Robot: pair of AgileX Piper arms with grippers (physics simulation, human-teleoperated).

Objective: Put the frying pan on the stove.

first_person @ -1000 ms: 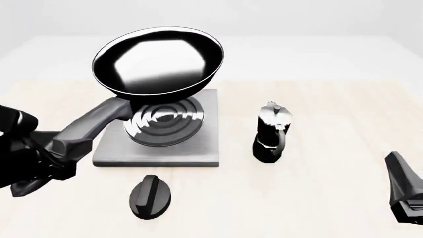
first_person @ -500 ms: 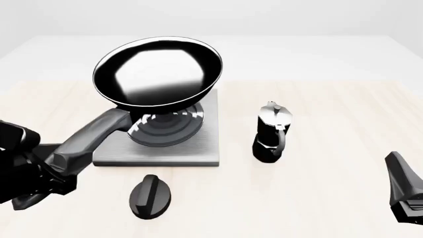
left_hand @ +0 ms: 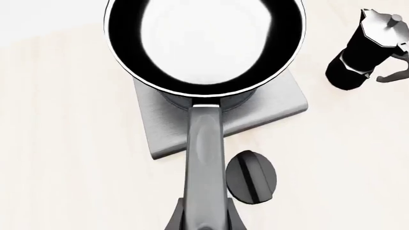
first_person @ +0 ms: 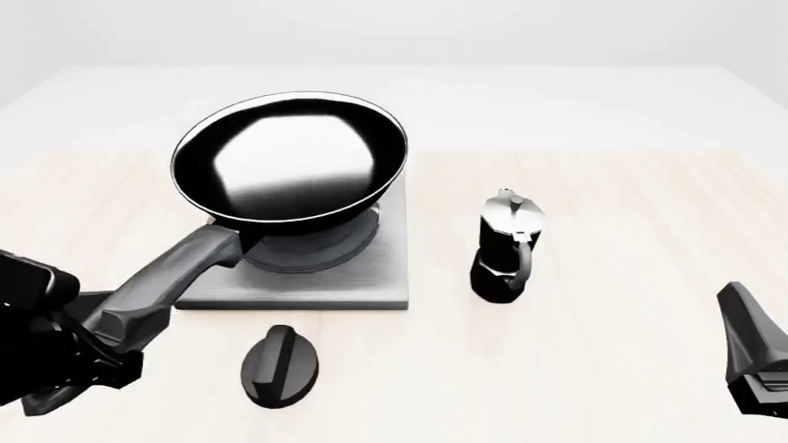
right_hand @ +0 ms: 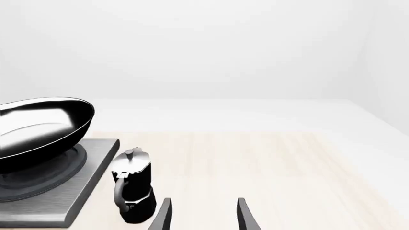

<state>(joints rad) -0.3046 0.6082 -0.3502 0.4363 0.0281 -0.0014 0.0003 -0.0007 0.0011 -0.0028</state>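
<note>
The glossy black frying pan (first_person: 290,161) hangs low over the stove (first_person: 369,277), slightly tilted; whether its base touches the silver rings (right_hand: 51,175) I cannot tell. Its long dark grey handle (first_person: 173,272) runs back toward the front left, where my left gripper (first_person: 109,325) is shut on it. In the left wrist view the handle (left_hand: 206,158) leads from the gripper (left_hand: 204,224) straight to the pan (left_hand: 204,43), which covers most of the stove (left_hand: 275,105). My right gripper (right_hand: 203,218) stands open and holds nothing, far off at the front right (first_person: 743,318).
A small black-and-silver moka pot (first_person: 505,249) stands right of the stove. A black oval knob (first_person: 280,366) lies in front of the stove, close beside the pan handle. The pale wooden table (first_person: 615,185) extends to the right and back.
The left gripper has lowered the pan toward the stove, and the pan now hides most of the silver rings. The right arm has not moved.
</note>
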